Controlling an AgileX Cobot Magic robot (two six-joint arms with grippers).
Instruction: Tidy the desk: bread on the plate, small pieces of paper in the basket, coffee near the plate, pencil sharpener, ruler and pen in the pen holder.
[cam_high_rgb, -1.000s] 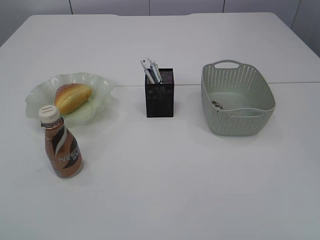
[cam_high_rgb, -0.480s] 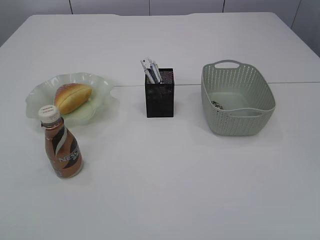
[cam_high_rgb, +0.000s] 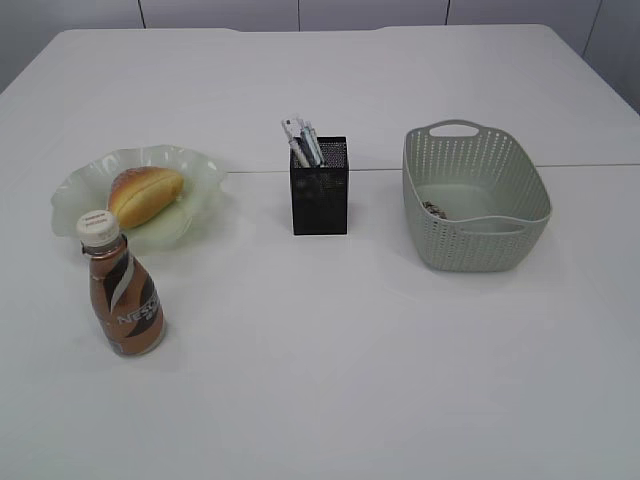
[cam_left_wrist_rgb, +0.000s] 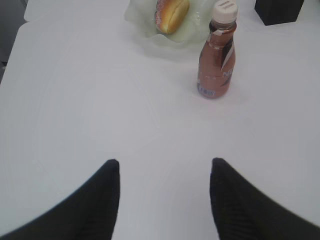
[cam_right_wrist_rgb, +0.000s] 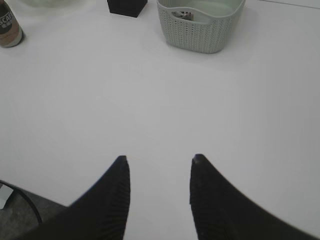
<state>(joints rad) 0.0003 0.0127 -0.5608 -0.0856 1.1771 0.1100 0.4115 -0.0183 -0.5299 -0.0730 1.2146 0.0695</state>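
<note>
White desk (cam_high_rgb: 330, 380): bread (cam_high_rgb: 146, 194) on plate (cam_high_rgb: 200, 175), paper scraps in basket (cam_high_rgb: 475, 240); both jaws spread.

Desk (cam_high_rgb: 330, 360): plate (cam_high_rgb: 200, 170), coffee (cam_high_rgb: 124, 300), pen holder (cam_high_rgb: 320, 200), basket (cam_high_rgb: 470, 240).

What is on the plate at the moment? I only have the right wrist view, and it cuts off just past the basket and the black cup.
Observer: The bread lies on the plate, off to the left of the pen holder.
Operator: Where does the coffee stand relative to that plate?
Observer: The coffee stands upright close in front of the plate's near rim.
Operator: Is the left gripper carrying anything?
Observer: No. The left gripper is open and empty, over bare desk.
</note>
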